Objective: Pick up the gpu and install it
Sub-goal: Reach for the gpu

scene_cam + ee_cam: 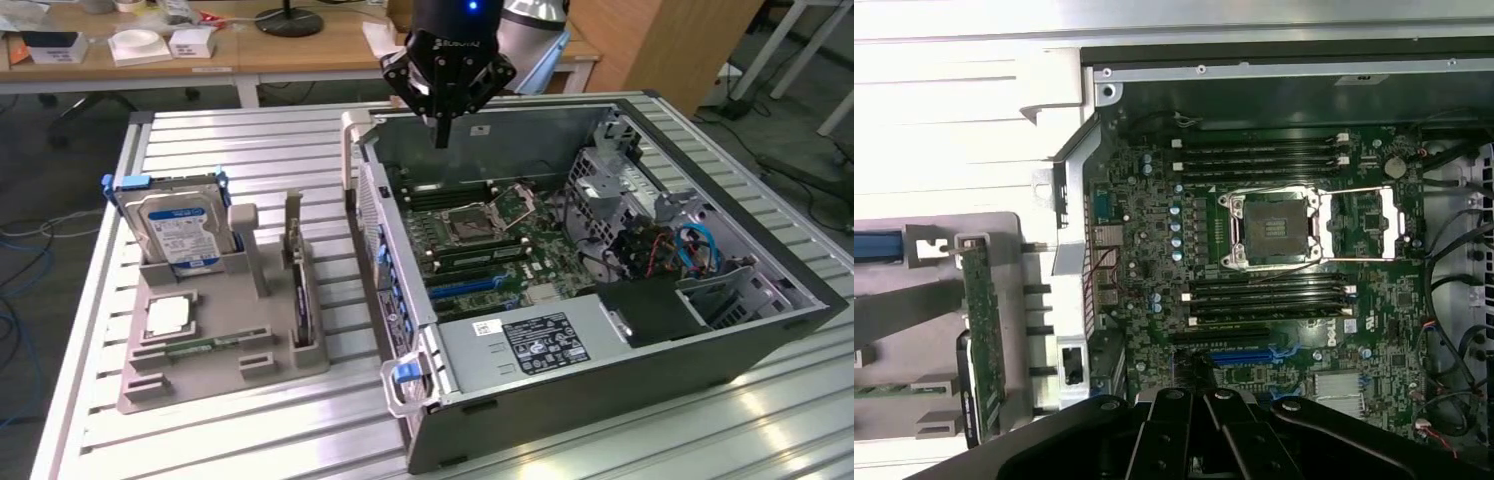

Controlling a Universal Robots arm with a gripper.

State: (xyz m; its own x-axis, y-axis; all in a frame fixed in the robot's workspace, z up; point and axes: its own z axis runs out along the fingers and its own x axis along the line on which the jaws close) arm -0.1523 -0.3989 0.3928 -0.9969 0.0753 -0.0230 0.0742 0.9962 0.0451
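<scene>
Green and edge-on, the gpu (298,285) stands in its grey holder (214,368) on the worktop (240,150), not yet picked; we see the end effector (442,138) shut and empty above the open case (641,375).

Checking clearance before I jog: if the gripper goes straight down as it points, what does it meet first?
Probably the motherboard inside the open computer case; below the gripper the way to it looks free, though depth is unclear.
</scene>
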